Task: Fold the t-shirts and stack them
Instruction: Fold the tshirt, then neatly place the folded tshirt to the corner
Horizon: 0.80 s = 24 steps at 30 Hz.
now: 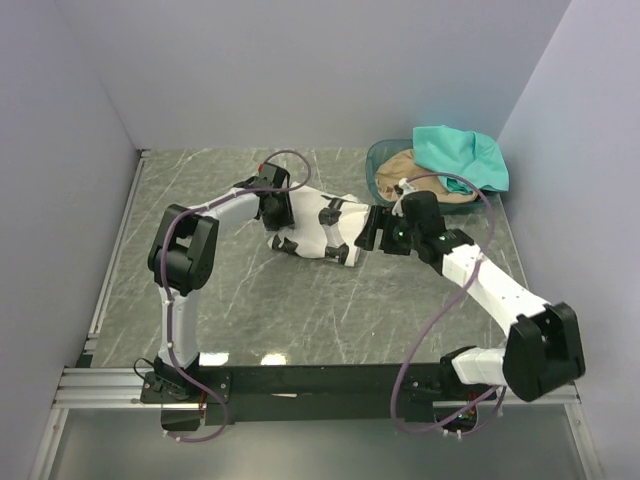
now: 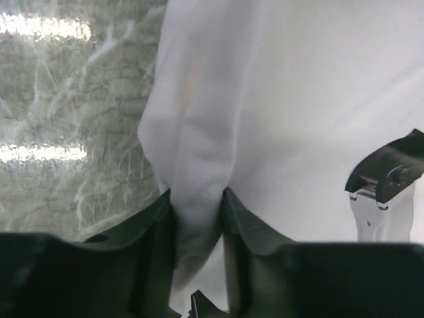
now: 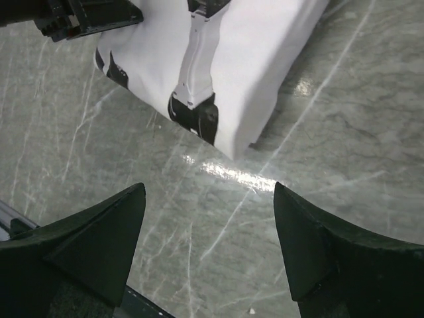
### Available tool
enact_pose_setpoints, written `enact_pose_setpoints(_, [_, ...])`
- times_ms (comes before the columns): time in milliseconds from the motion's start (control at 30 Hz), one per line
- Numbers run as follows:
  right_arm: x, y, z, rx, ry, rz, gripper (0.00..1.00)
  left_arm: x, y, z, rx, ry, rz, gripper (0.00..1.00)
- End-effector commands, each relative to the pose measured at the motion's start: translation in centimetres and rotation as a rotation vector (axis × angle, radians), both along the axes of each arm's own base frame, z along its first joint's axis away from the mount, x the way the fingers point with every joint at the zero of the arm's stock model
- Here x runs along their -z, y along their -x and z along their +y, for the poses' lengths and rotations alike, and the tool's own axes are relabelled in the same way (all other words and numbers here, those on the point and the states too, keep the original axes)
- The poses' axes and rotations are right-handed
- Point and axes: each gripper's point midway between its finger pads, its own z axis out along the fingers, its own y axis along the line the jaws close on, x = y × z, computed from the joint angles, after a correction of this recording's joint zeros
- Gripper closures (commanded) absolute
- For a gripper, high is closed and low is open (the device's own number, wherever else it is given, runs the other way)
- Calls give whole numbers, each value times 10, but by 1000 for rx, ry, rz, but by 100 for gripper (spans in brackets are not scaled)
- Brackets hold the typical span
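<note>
The white t-shirt (image 1: 318, 222) lies folded in a compact rectangle at the middle of the table, its black print (image 3: 193, 112) facing up. My left gripper (image 1: 274, 208) sits at the shirt's left edge, shut on a pinched fold of white cloth (image 2: 197, 199). My right gripper (image 1: 368, 232) is open and empty just off the shirt's right edge, hovering over bare table (image 3: 209, 193). The shirt's near corner (image 3: 246, 86) lies beyond its fingertips. The teal t-shirt (image 1: 460, 155) and the tan t-shirt (image 1: 400, 165) lie bunched in and over the basket at the back right.
The round translucent green basket (image 1: 376, 160) stands at the back right, close to the right wall. White walls close in the table at the left, back and right. The grey marbled tabletop (image 1: 300, 310) shows in front of the shirt.
</note>
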Motion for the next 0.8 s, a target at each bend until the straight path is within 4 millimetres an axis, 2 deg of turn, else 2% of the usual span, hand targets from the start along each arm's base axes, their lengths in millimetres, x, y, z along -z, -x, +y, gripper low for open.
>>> enact_pose_setpoints(0, [-10,5,-19,37,48,-77,16,10,3,9,-4,-78,31,67])
enact_pose_setpoints(67, [-11,10,-27,47,64,-89,16,11,3,19,-20,-124,24,84])
enact_pose_setpoints(133, [-17,13,-36,67,75,-119,15,9,1,38,-69,-203,13,92])
enact_pose_setpoints(167, [-19,14,-38,64,80,-130,15,8,-1,49,-89,-234,14,99])
enact_pose_setpoints(200, [-24,16,-41,72,78,-151,15,5,-2,56,-100,-254,9,99])
enact_pose_setpoints(333, [-24,17,-48,91,98,-174,15,-7,-12,95,-145,-323,-17,99])
enact_pose_setpoints(367, [-24,17,-50,94,101,-177,15,-14,-17,113,-156,-356,-35,99])
enact_pose_setpoints(433, [-24,17,-51,96,101,-180,14,-17,-21,133,-174,-409,-59,99])
enact_pose_setpoints(467, [-23,17,-52,98,104,-176,14,-20,-24,155,-217,-462,-67,99])
enact_pose_setpoints(533, [-20,15,-55,107,107,-170,14,-26,-30,177,-237,-521,-75,99])
enact_pose_setpoints(600, [-16,14,-56,110,109,-156,14,-30,-38,208,-296,-570,-69,99])
enact_pose_setpoints(633, [-15,13,-57,112,108,-153,14,-31,-40,218,-313,-582,-64,99])
enact_pose_setpoints(667, [-13,13,-57,115,107,-146,14,-30,-39,238,-347,-596,-40,99])
enact_pose_setpoints(733, [-12,11,-60,125,107,-146,14,-32,-48,259,-389,-612,-39,99])
enact_pose_setpoints(767, [-12,10,-61,131,106,-149,14,-31,-49,277,-417,-619,-31,99])
